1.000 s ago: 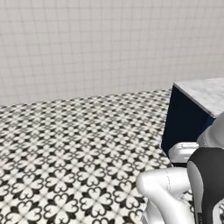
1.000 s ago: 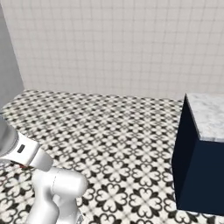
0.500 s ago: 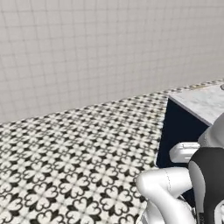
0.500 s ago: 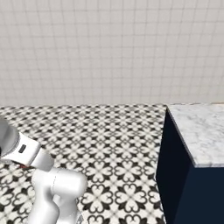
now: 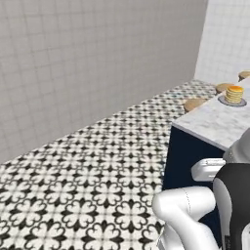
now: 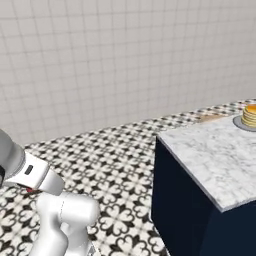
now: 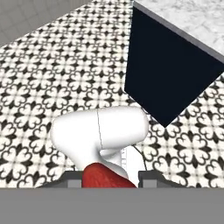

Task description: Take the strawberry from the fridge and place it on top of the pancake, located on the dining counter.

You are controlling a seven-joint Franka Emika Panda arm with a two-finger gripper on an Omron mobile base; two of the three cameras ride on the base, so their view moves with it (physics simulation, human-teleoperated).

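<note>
Item one: my end effector, at the bottom centre of the hand view, is closed on the strawberry. The red fruit sits between the two dark fingertips, its upper part showing above the lower edge of the frame.

Item two: the pancake, a golden-orange stack on a flat grey plate, at the upper right of the left base view; in the right base view it lies at the right edge, partly cut off by the frame.

Item three: the surface, white-grey marble on a navy base, fills the lower right of the right base view. In the hand view its dark base occupies the upper right, with a strip of marble above it.

Item four: round wooden stools, beside the surface at the upper right of the left base view.

Item five: floor, black-and-white patterned tile, across the lower half of both base views.

Item six: wall, pale grey tile, behind the floor.
</note>
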